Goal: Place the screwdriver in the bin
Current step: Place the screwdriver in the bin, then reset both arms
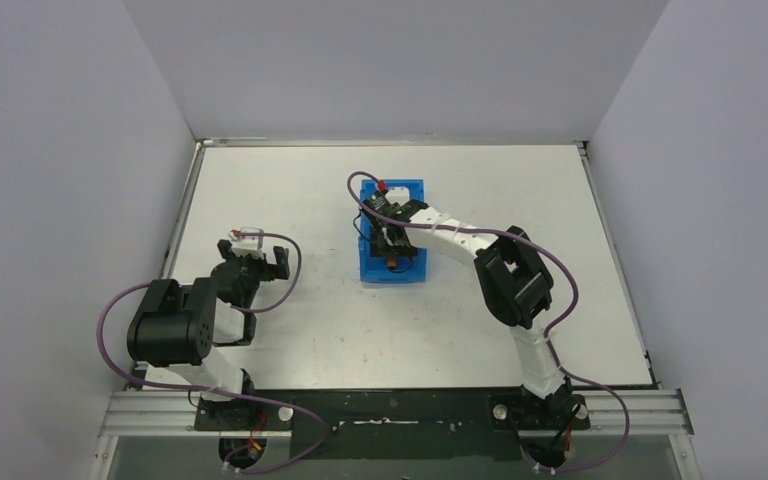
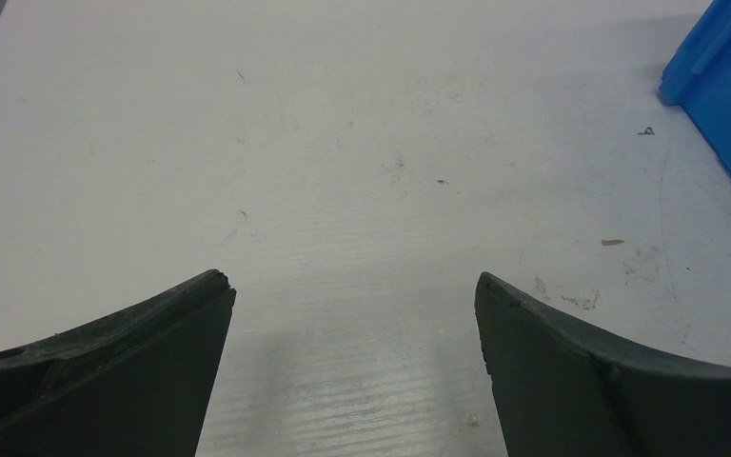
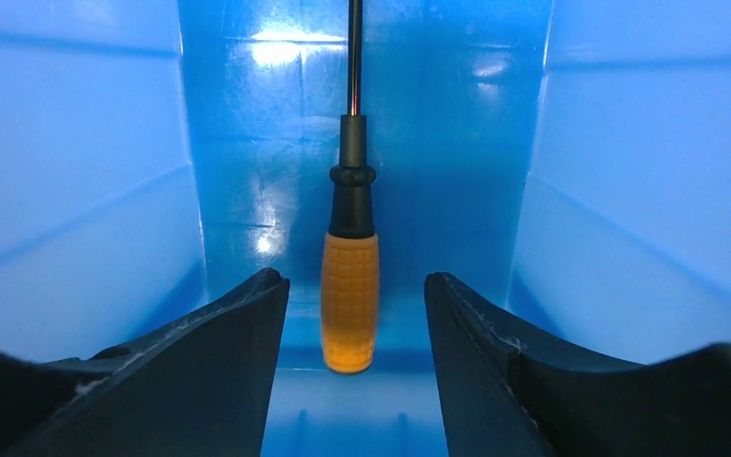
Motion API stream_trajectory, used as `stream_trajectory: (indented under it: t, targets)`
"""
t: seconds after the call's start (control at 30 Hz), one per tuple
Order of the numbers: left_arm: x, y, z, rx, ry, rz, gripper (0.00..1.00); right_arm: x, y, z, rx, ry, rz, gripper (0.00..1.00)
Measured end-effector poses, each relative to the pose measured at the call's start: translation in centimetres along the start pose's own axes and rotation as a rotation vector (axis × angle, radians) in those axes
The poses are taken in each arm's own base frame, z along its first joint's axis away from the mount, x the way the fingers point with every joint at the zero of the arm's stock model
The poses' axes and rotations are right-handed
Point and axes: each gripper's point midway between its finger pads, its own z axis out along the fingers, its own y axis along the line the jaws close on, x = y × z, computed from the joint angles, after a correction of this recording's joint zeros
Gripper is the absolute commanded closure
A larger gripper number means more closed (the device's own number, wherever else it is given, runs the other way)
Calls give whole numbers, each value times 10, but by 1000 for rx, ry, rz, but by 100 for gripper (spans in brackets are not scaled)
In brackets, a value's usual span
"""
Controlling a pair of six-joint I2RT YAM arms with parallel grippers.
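The white-and-black right arm point(image 1: 515, 290) reaches toward ten o'clock, its black right gripper point(image 3: 355, 286) parted. The left arm point(image 1: 175, 330) sits folded at eight o'clock, left gripper point(image 2: 352, 286) spread wide.

Top camera looks down on everything; wrist cameras sit close, both catching the bin point(image 1: 392, 272).

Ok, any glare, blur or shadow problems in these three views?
Right wrist: bright glare patches on the bin plastic behind the screwdriver, whole frame tinted blue, screwdriver sharp, jaws dark. Left wrist: even soft light, a faint shadow on the table between the jaws, no glare. Top external: evenly lit and sharp, but the right arm covers most of the bin's inside.
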Motion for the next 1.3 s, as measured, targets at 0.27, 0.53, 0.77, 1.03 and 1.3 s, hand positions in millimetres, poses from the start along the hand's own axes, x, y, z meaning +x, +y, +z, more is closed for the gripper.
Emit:
stream_trajectory:
  t: [0.27, 0.53, 0.77, 1.03, 1.3]
  targets:
    - [0, 0, 0, 0, 0, 0, 3, -7, 1, -7, 1, -6, 0, 47]
    - [0, 0, 0, 0, -1, 0, 3, -45, 11, -33, -18, -80, 8, 47]
    - [-1, 0, 0, 0, -2, 0, 3, -72, 12, -59, -10, -132, 4, 47]
    - [-1, 0, 0, 0, -2, 0, 3, -103, 3, -91, 2, -197, 4, 35]
    - [0, 0, 0, 0, -2, 0, 3, -112, -13, -111, 14, -213, -6, 0]
